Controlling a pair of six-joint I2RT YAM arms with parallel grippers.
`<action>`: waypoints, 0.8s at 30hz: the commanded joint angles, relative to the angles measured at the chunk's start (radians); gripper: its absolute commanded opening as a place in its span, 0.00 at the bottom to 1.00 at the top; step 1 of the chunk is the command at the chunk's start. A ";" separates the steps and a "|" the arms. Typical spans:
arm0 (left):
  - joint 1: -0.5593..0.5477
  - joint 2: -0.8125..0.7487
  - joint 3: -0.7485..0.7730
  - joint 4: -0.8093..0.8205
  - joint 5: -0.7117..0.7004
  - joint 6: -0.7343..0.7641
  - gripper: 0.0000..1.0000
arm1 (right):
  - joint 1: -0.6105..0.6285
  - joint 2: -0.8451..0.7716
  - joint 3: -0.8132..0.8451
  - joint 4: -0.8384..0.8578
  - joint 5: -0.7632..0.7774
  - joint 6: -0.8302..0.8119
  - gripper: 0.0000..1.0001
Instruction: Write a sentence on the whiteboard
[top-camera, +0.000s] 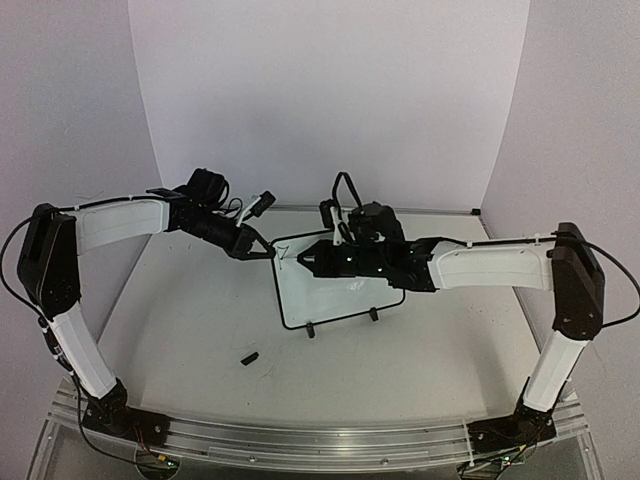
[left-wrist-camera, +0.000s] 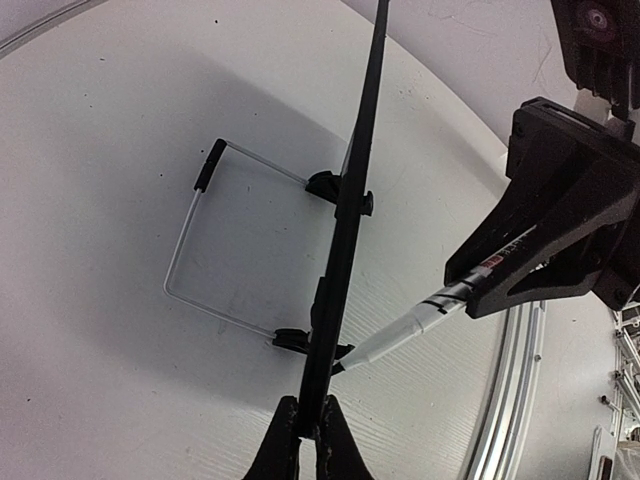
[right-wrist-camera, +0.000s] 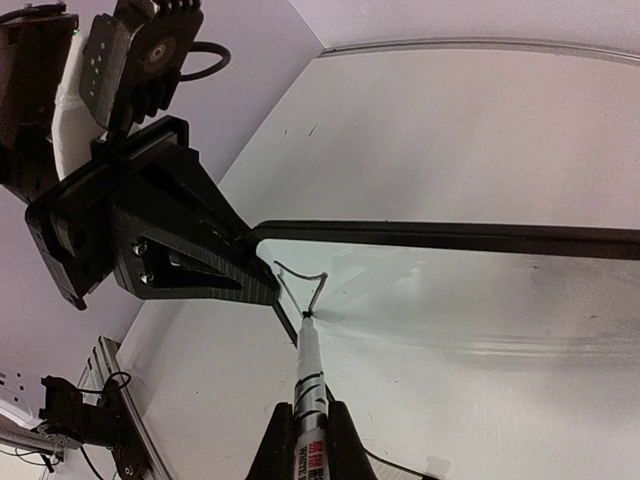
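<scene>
One stiff, likely light whiteboard (top-camera: 330, 298) is pinched at its upper-left corner by the left gripper (top-camera: 262, 250) (marker (right-wrist-camera: 308, 400) clamped in right gripper (top-camera: 308, 262)).

The whiteboard (top-camera: 335, 300) stands on the table (top-camera: 180, 320), its far left corner pinched by the left gripper (top-camera: 265, 252), the right gripper (top-camera: 308, 262) holding a marker (top-camera: 296, 258) against it, a small black piece (top-camera: 249, 357) lying nearer.

The right arm (top-camera: 400, 262) is covering much of the whiteboard (top-camera: 298, 290) in the overhead view, leaving any lettering too small to read. In the left wrist view the board is showing edge-on only, its top running off the frame. The marker (right-wrist-camera: 309, 400) is being cut off by the right wrist view's lower edge. A small black piece (top-camera: 248, 357) is lying on the tabletop (top-camera: 190, 330), too small to identify.
</scene>
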 joint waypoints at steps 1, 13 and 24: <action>-0.017 -0.019 -0.010 -0.041 -0.059 0.038 0.00 | -0.003 -0.005 0.020 0.005 0.066 0.007 0.00; -0.017 -0.019 -0.010 -0.042 -0.059 0.040 0.00 | -0.003 -0.073 -0.087 0.005 0.143 0.029 0.00; -0.017 -0.021 -0.010 -0.046 -0.065 0.043 0.00 | -0.003 -0.086 -0.068 0.044 0.007 -0.001 0.00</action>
